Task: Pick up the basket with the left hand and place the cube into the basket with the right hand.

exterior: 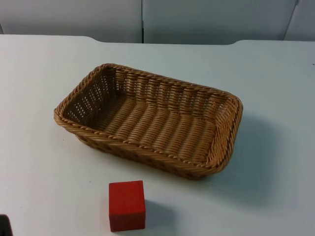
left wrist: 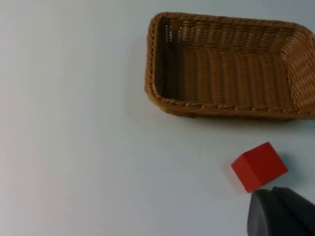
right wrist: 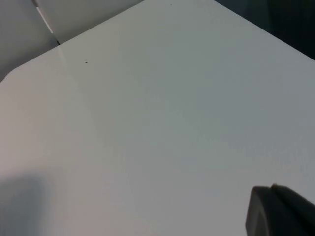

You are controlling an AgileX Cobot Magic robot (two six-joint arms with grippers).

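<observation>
2 items on white table (exterior: 44,69) | wicker basket (exterior: 147,118) empty | red cube (exterior: 127,205) near, apart | grippers' state: can't tell

The left hand (left wrist: 280,212) is cut off by the picture's edge, as is the right hand (right wrist: 278,211); whether their fingers are open cannot be told. The basket's (left wrist: 226,64) far end is in view.
</observation>
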